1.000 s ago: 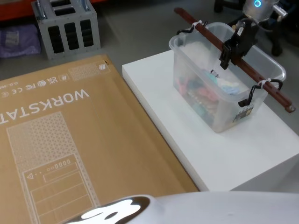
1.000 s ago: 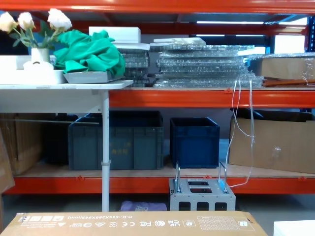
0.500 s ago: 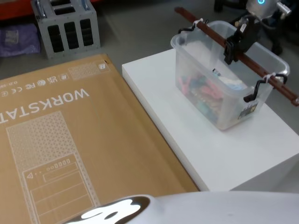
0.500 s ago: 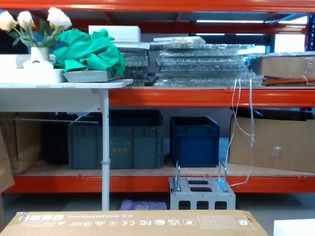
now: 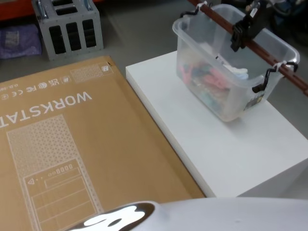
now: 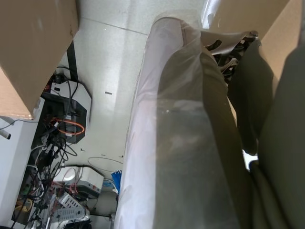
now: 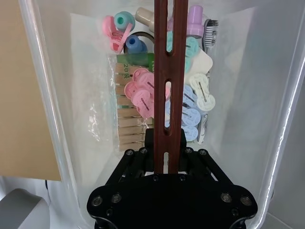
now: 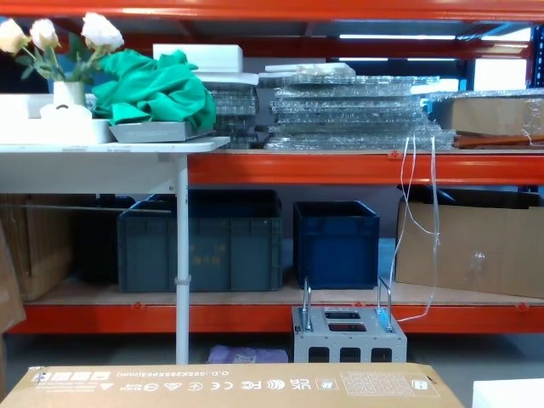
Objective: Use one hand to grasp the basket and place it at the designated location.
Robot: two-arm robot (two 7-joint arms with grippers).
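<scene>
the right end effector is clamped shut on the basket's handle, about midway along the bar; in the right wrist view its black fingers press the slotted reddish-brown bar from both sides. the basket is over the far right part of the white table, right of the cardboard box. its long axis and the handle run on a diagonal, from far left to near right in the head view. the handle's far end and most of the arm are cut off by the top edge. we cannot tell whether the base touches the table. coloured pegs lie inside, blurred through the wall. the left end effector we cannot make out. against half a second ago, the basket sits higher in the head view.
</scene>
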